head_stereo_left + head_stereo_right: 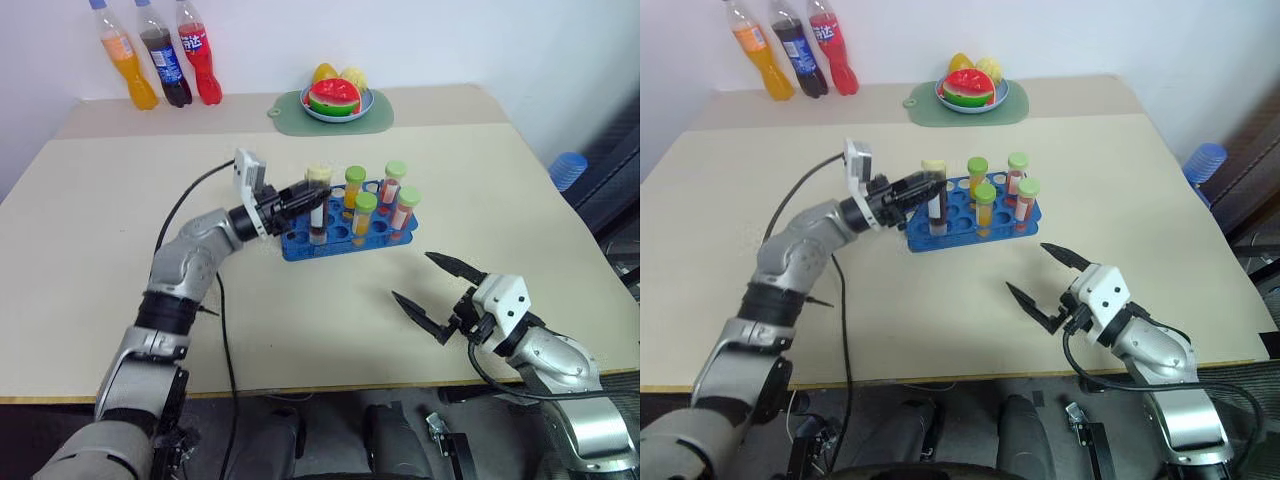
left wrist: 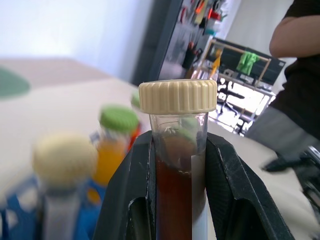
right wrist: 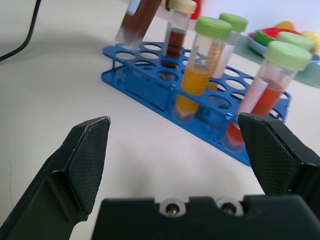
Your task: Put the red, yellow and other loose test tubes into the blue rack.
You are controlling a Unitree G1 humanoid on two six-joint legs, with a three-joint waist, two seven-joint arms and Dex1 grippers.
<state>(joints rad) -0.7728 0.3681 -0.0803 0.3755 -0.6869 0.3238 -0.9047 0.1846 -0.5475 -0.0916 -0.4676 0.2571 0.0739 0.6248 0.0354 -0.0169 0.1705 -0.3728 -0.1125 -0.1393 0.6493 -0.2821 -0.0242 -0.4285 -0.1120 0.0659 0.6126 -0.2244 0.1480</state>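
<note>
We have the left tool (image 1: 300, 197) clamped on the dark brown tube (image 1: 317, 205) with the cream cap, gripping the clear wall just under that cap; in the left wrist view the two black fingers (image 2: 127, 195) press the tube from either side. The tube is tilted, its long axis leaning, over the near-left corner of the blue rack (image 1: 345, 232), and its lower end looks to be in or at a hole there, though we cannot tell whether it is fully seated. The rack sits near the middle of the table (image 1: 110, 250), at about three o'clock from the left tool's wrist, with four green-capped tubes already standing in it, two yellow-orange (image 1: 364, 212) and two red-orange (image 1: 404, 209). Our left arm is clearly the nearer one; we judge the coming move to be a straight push down along the tube's axis and then a release. The right tool (image 1: 435, 290) hangs over bare table at about five o'clock from the rack, well apart from it, its fingers spread wide and holding nothing.
</note>
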